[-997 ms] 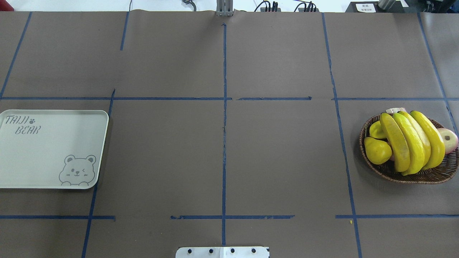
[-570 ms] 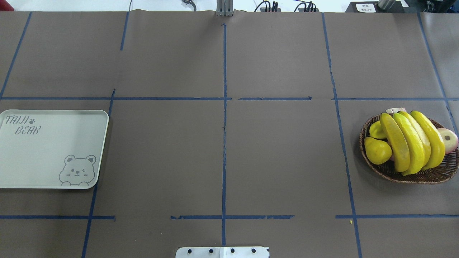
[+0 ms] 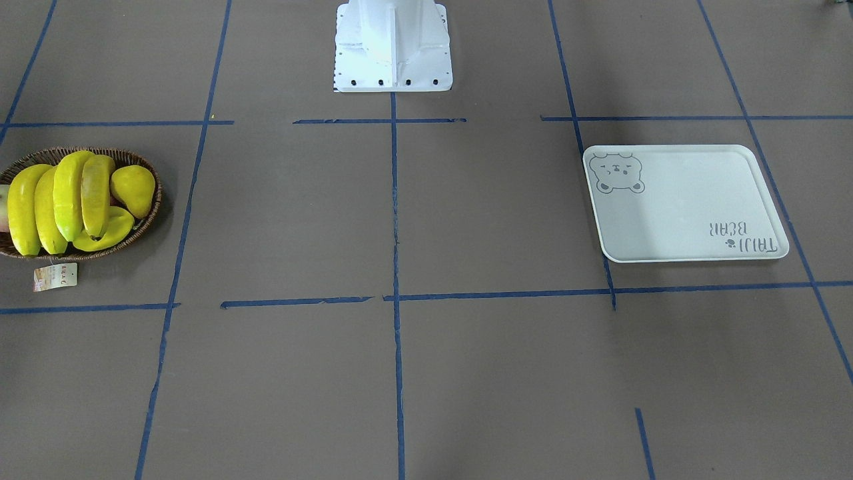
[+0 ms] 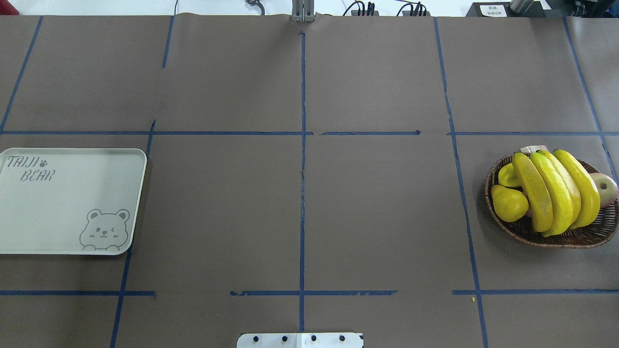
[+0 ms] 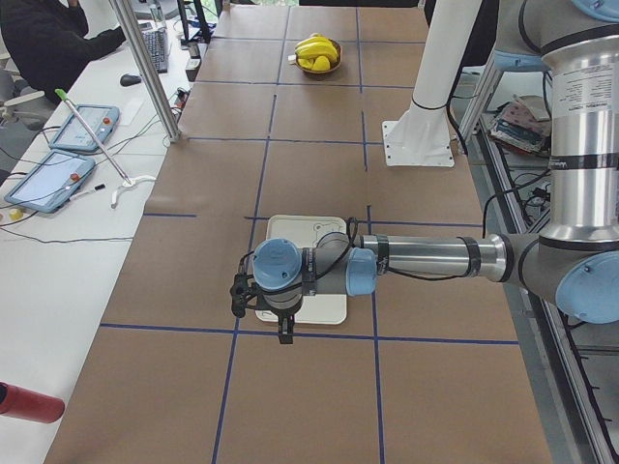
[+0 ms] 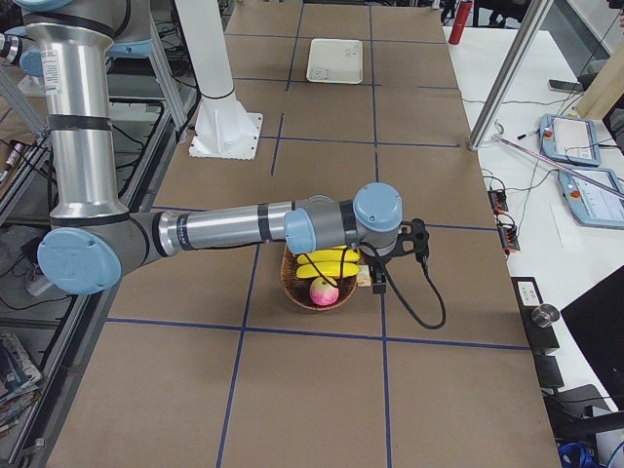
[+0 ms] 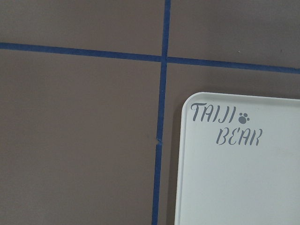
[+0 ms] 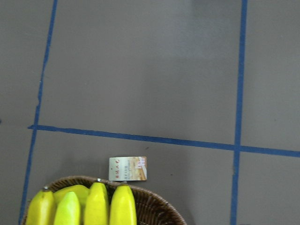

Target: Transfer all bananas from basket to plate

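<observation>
Table [image 4: 377, 203]; left arm [image 5: 426, 256] outstretched (tool [image 5: 285, 333] down)

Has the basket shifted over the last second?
No. In the overhead view the basket keeps its place just right of the blue tape line, bananas still inside.

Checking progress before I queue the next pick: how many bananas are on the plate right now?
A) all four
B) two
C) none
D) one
C: nothing lies on the plate, and all four bananas lie side by side in the basket at the other end of the table.
</observation>
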Tool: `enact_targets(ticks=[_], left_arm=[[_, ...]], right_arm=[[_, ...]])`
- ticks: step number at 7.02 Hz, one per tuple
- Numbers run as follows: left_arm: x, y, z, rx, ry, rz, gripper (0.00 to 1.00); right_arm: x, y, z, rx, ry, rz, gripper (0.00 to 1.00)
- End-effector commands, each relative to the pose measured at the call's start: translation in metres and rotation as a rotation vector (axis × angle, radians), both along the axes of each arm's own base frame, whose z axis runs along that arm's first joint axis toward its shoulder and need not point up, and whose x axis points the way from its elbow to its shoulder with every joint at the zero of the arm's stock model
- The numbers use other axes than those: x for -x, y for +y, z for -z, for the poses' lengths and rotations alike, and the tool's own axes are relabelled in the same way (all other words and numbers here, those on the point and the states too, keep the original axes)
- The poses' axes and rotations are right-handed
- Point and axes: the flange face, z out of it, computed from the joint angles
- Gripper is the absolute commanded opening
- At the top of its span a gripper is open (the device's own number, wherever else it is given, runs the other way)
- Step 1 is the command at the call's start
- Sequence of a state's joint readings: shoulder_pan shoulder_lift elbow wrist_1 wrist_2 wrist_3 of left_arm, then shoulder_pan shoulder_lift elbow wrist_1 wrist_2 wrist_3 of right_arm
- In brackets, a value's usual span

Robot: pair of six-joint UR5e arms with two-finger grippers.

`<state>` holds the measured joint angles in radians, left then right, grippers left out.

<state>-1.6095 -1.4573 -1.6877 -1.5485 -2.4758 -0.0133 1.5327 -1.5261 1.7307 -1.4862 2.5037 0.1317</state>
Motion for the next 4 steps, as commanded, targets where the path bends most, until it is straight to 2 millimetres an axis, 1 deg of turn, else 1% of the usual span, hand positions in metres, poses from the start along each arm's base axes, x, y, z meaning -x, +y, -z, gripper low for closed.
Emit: enact_targets(ticks=[1, 2, 3, 4], left_arm=[[0.000, 0.000, 0.000, -0.001, 0.000, 0.001, 1.00], [0.000, 0.001, 0.000, -0.001, 0.000, 0.001, 1.00], [0.000, 0.001, 0.000, -0.001, 0.000, 0.001, 1.00], [0.000, 0.001, -0.001, 0.000, 0.000, 0.001, 1.00]], right_arm=[[0.068, 0.005, 0.070, -0.171, 0.126, 0.055, 1.00], [0.105, 0.015, 0.092, -0.168, 0.213, 0.011, 1.00], [0.125, 0.021, 0.100, -0.070, 0.165, -0.062, 1.00], [0.155, 0.049, 0.113, -0.034, 0.131, -0.041, 0.99]])
